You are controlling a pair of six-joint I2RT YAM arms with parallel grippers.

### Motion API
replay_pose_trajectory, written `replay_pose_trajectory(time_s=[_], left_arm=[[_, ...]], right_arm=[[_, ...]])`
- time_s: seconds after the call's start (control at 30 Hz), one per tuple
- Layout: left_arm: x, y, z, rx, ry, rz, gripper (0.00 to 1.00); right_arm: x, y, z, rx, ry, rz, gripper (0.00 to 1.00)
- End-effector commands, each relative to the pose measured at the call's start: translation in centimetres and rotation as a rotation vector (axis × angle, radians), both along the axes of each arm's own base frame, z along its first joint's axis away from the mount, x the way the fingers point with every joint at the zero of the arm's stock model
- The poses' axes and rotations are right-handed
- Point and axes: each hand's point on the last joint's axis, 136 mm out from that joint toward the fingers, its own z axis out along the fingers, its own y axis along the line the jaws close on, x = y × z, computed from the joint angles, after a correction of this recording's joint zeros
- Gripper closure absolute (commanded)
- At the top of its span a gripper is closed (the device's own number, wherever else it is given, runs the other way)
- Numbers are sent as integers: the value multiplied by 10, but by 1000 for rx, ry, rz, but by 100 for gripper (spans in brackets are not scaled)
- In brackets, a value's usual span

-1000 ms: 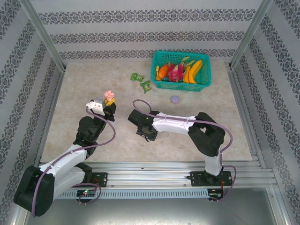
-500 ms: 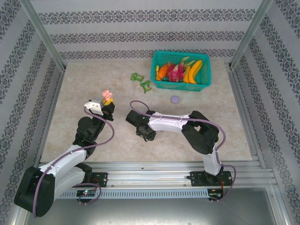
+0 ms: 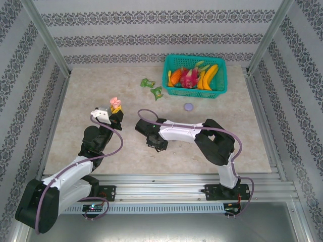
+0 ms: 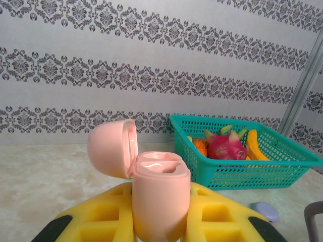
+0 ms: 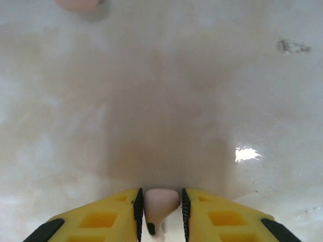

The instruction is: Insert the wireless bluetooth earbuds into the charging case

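Peeking in at the top edge of the right wrist view, a second earbud (image 5: 78,4) is cut off. The right gripper (image 5: 161,204) pinches one pink earbud (image 5: 160,199) low over the table (image 5: 166,101), long axis along the fingers, stem toward the wrist. The left gripper (image 4: 160,224) clamps one pink charging case (image 4: 159,176) upright, lid open.

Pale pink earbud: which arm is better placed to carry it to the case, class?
Right: right gripper pinches the small pale pink plastic earbud; left gripper holds the open pink charging case.
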Motion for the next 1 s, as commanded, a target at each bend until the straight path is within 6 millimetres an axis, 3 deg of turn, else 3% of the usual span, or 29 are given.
replay_pose_trajectory(time_s=[0.0,0.33,0.63,0.97], left_arm=[[-4,6,15,-39,-56,7,100],[-5,0,10,-27,-39,-28,100],[-9,-3,8,-7,-30,-47,100],[-13,-2,7,2,-17,-51,100]], right_arm=[[13,5,-3,-8,-30,123,72],[47,-8,17,45,-124,304,73],[47,13,55,92,-219,672,63],[44,25,37,239,-129,718,60]])
